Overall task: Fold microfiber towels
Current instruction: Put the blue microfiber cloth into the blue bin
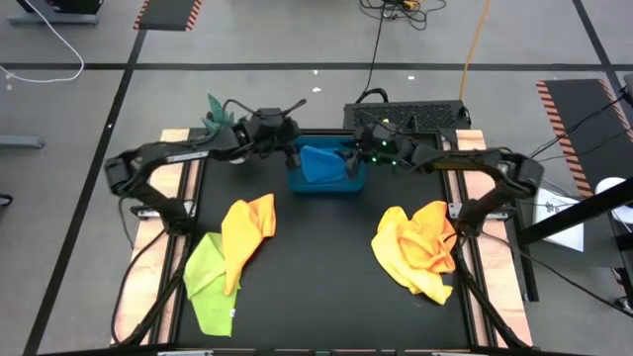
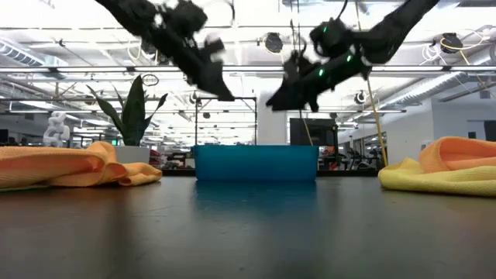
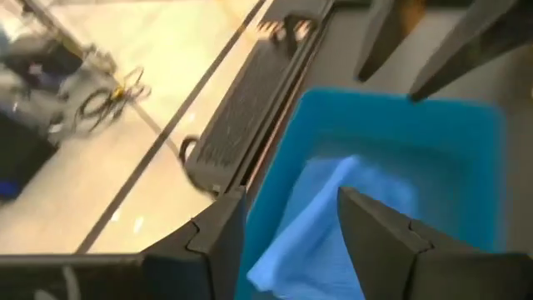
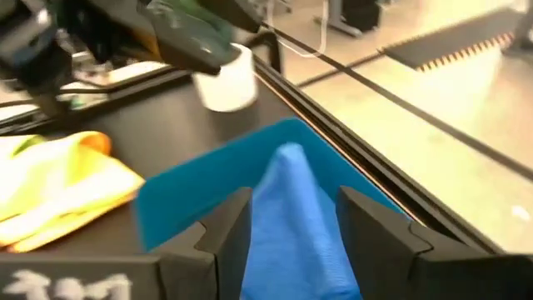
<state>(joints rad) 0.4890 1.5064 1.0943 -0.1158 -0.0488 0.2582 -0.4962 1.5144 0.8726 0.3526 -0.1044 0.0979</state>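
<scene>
- The microfiber towels lie in three places. A blue towel [image 1: 318, 163] sits crumpled inside the blue tray [image 1: 297, 184] at the far middle of the black table [image 1: 316, 277].
- An orange towel [image 1: 247, 232] lies on the near left of the table, overlapping a lime green towel [image 1: 206, 282] that runs toward the front edge.
- On the near right is a bunched heap: a yellow towel [image 1: 401, 259] and a second orange towel [image 1: 433, 229] tangled together and touching.
- My left gripper [image 1: 293, 153] is above the tray's left end, with the arm reaching in from the left side of the table. In my left wrist view its two dark fingers [image 3: 379, 242] stand apart, with the blue towel [image 3: 321, 225] and tray wall [image 3: 400, 129] showing between them. Nothing is grasped.
- My right gripper [image 1: 352, 158] is above the tray's right end, close across from the left one. In my right wrist view its fingers [image 4: 375, 233] are spread wide, and a peak of the blue towel [image 4: 291, 217] rises in the gap between them. I cannot tell whether the fingers touch the cloth.
- From the low view both grippers hang in the air above the tray [image 2: 256, 163], angled down toward each other: the left [image 2: 225, 93] and the right [image 2: 275, 101], neither reaching the tray rim.
- A potted plant [image 2: 132, 116] stands beyond the table's far left corner.
</scene>
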